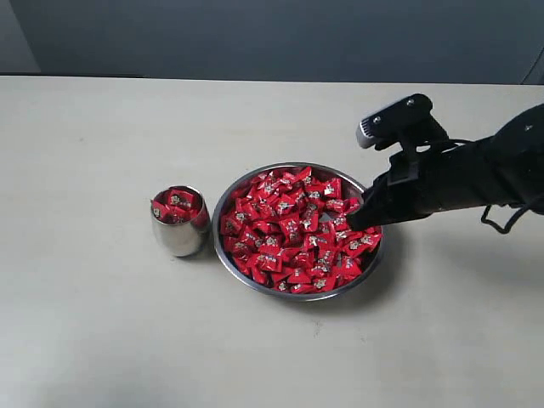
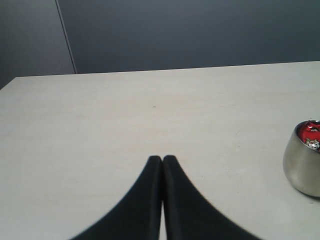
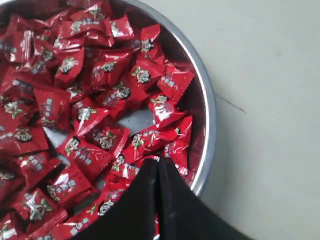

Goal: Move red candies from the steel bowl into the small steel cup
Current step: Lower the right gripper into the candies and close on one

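The steel bowl (image 1: pixel 216 223) sits mid-table, heaped with red candies (image 1: pixel 285 229). Left of it stands the small steel cup (image 1: pixel 178 236), with a few red candies (image 1: pixel 178 204) inside. My right gripper (image 1: pixel 351 224) is above the bowl's right side. In the right wrist view its fingers (image 3: pixel 157 161) are shut, and the crimped edge of a red candy (image 3: pixel 156 158) shows at the tips, near the bowl's rim (image 3: pixel 210 115). My left gripper (image 2: pixel 162 158) is shut and empty over bare table, with the cup (image 2: pixel 302 167) off to one side. It is outside the exterior view.
The pale table (image 1: pixel 85 323) runs up to a dark wall (image 1: pixel 272 34) at the back. The right arm's black body (image 1: pixel 476 174) reaches in from the right edge, above the table.
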`<state>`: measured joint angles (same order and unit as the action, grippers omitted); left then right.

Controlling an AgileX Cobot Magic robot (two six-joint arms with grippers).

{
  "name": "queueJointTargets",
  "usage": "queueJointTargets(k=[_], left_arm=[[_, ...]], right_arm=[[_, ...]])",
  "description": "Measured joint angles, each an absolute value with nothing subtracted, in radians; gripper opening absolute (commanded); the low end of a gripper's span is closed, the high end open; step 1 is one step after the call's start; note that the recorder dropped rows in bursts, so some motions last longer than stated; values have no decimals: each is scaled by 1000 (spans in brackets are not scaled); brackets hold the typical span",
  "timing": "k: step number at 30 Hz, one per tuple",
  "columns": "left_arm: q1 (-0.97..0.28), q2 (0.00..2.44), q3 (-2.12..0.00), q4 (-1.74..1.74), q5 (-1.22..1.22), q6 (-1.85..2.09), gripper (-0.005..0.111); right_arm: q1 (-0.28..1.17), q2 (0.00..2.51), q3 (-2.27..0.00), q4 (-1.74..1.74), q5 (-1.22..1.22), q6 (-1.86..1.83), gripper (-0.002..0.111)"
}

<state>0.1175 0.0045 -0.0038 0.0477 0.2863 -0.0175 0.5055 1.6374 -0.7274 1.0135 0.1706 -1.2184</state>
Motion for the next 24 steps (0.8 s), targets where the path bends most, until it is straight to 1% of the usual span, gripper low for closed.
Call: queueJointTargets(k=[5, 11, 16, 21, 24], left_arm=[[118, 4, -4, 48, 286, -17, 0], [118, 4, -4, 48, 286, -17, 0], [118, 4, -4, 48, 286, -17, 0], [118, 4, -4, 48, 286, -17, 0], [118, 4, -4, 48, 286, -17, 0]], right_arm=[[505, 1698, -747, 1015, 203, -1250, -1], [505, 1768, -839, 1042, 305, -1307, -1], [522, 1799, -869, 1158, 357, -1501, -1], [547, 1828, -878, 1286, 459, -1738, -1], [552, 1839, -878, 1322, 480, -1796, -1]])
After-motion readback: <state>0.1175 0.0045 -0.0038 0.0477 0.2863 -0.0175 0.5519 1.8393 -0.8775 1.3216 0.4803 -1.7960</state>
